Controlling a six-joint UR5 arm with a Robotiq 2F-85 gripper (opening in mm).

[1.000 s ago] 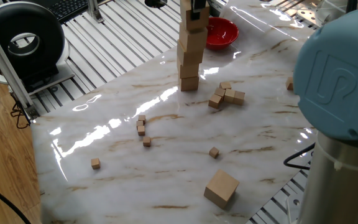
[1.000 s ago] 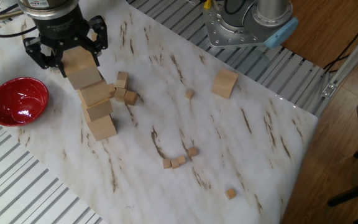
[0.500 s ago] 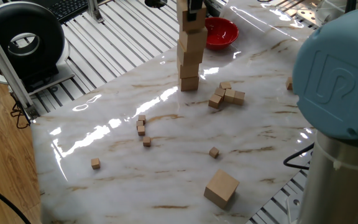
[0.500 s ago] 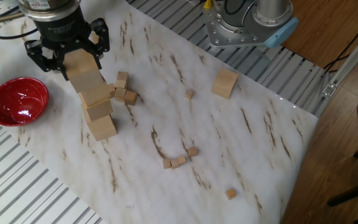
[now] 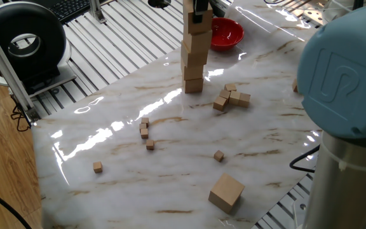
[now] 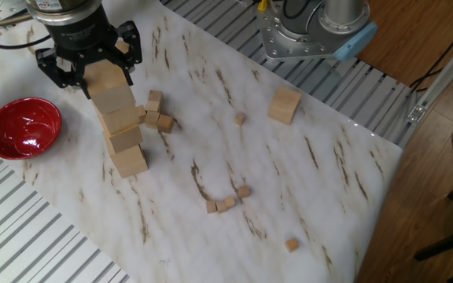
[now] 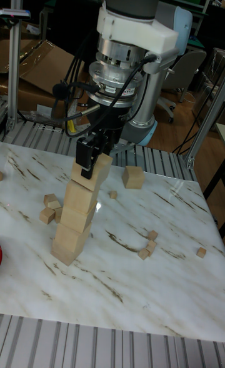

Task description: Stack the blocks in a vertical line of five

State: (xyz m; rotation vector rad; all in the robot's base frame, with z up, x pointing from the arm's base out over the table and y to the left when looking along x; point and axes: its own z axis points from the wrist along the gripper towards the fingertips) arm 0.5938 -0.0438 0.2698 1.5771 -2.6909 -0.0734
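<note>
In one fixed view, a lone large plain light-tan wooden block [image 5: 226,193] is lying nearest the camera, at about five o'clock on the white marble-patterned desk [image 5: 107,137], well apart from the rest. Past it, tiny wooden cubes [image 5: 145,129] are sitting scattered about the middle of the desk, with one more tiny cube [image 5: 218,155] to their right. Farther on, a small heap of tiny cubes [image 5: 230,97] is lying just beside the foot of the stack of large light-tan wooden blocks [image 5: 194,58], which is standing toward twelve o'clock. The stack is showing five blocks, each slightly turned from the one below, so the column is leaning a little in the tall fixed view. The black two-finger claw [image 7: 94,157] is sitting at the topmost block [image 7: 95,169], its fingers [image 6: 66,69] on either side of that block [image 6: 105,79]; whether they are pressing on it or slightly apart from it cannot be told. Behind the stack, at the far edge, a glossy red bowl [image 5: 225,32] is resting on the desk.
</note>
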